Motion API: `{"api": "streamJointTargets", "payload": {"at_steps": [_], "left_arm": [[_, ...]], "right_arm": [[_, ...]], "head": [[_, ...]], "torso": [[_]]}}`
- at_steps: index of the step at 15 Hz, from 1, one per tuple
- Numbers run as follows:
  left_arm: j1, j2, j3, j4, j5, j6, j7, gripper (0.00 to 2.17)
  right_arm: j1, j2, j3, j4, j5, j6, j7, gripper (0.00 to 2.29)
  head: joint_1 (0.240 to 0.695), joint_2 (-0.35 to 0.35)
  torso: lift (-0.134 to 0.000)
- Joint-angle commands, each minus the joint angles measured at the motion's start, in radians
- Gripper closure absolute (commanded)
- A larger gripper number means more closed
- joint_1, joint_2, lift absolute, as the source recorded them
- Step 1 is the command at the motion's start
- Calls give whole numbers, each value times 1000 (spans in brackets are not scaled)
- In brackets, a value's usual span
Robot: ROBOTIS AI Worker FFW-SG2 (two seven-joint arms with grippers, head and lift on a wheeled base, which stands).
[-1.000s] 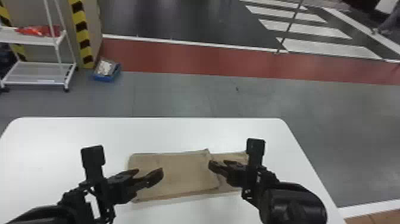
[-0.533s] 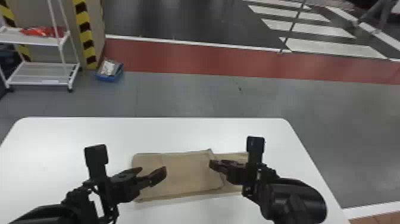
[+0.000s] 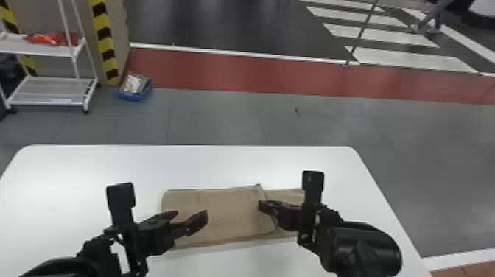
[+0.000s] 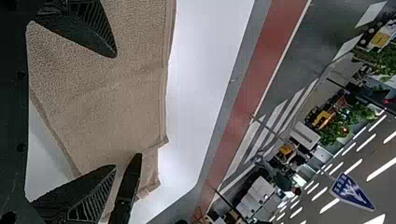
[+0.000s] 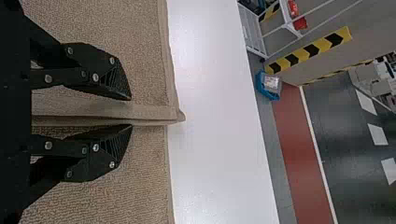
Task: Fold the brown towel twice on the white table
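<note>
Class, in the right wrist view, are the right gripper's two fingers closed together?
No, the right gripper has its two fingers apart, and an edge of the brown towel shows between them.

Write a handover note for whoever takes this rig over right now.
Left gripper: open, over the towel's left part.
Right gripper: open, fingers on either side of the upper layer's edge, not pinching it.
Brown towel: flat on the white table, lower layer sticking out at the right.
Done: apparently one fold, with its edge short of the lower layer's end.
Left: the second fold; perhaps even up the first beforehand.
</note>
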Motion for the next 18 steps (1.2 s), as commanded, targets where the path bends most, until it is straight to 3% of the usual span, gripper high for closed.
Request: {"api": "streamJointTargets", "payload": {"at_steps": [1, 8, 9, 10, 13, 18], "left_arm": [[9, 0, 3, -9, 0, 0, 1, 39], [37, 2, 3, -67, 0, 22, 12, 39], [37, 2, 5, -67, 0, 22, 13, 39], [37, 2, 6, -67, -2, 22, 15, 39], [46, 2, 14, -69, 0, 28, 15, 39], [49, 3, 40, -69, 3, 28, 10, 39]], "right_arm": [[0, 0, 1, 0, -3, 15, 3, 826], [-5, -1, -4, 0, -7, 33, 3, 839], [-3, 0, -2, 0, -10, 33, 7, 1197], [-3, -1, -2, -1, -15, 33, 10, 1312], [11, -1, -2, -26, -41, 36, 18, 1328], [120, 0, 27, -253, -79, 128, -1, 1325]], "head": [[695, -224], [695, -229], [695, -230], [695, -231], [695, -224], [695, -202]], "torso": [[0], [0], [0], [0], [0], [0]]}}
